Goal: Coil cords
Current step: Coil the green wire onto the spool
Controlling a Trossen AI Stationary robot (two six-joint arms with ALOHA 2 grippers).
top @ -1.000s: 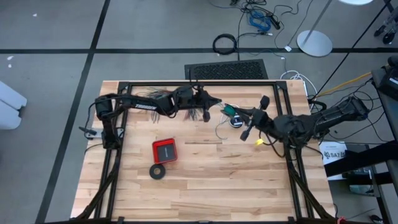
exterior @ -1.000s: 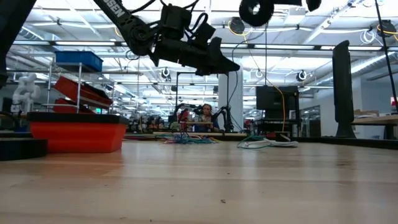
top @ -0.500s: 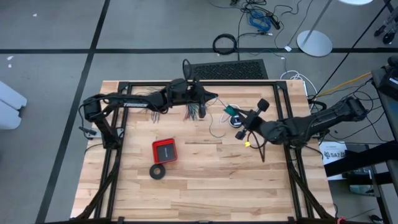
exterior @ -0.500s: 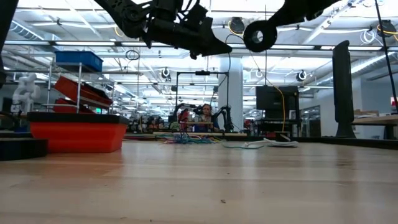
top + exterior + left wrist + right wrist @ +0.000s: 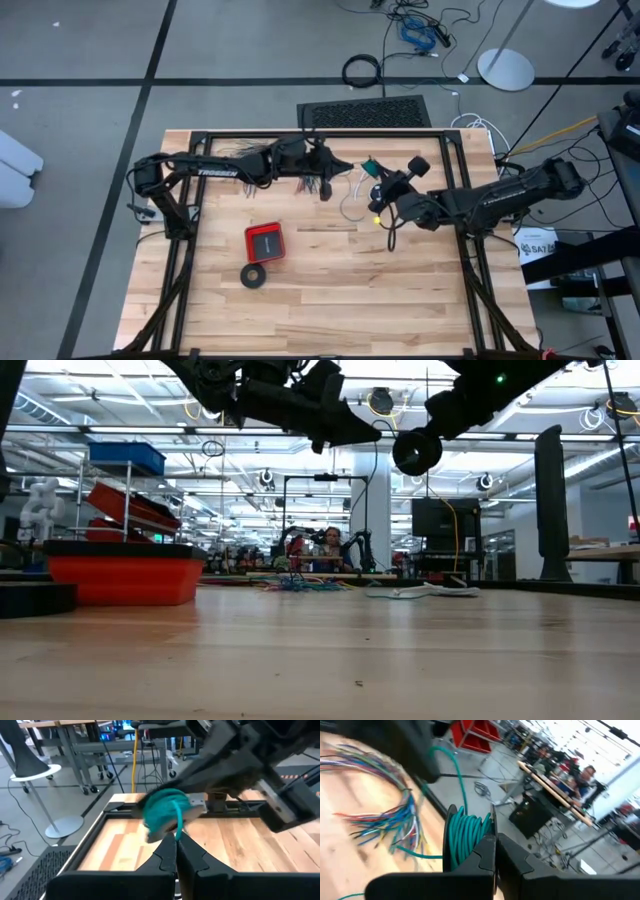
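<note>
Both grippers hover near the worktop's far edge. The left gripper (image 5: 175,847) pinches the teal wire (image 5: 165,812). The right gripper (image 5: 495,847) holds its wound coil, jaws pressed together.

White lettering reading "TROSSEN" runs along the left arm (image 5: 215,171), out toward nine o'clock from the table's middle. A white label (image 5: 540,244) off the table at three o'clock carries dark print, too small to read.
</note>
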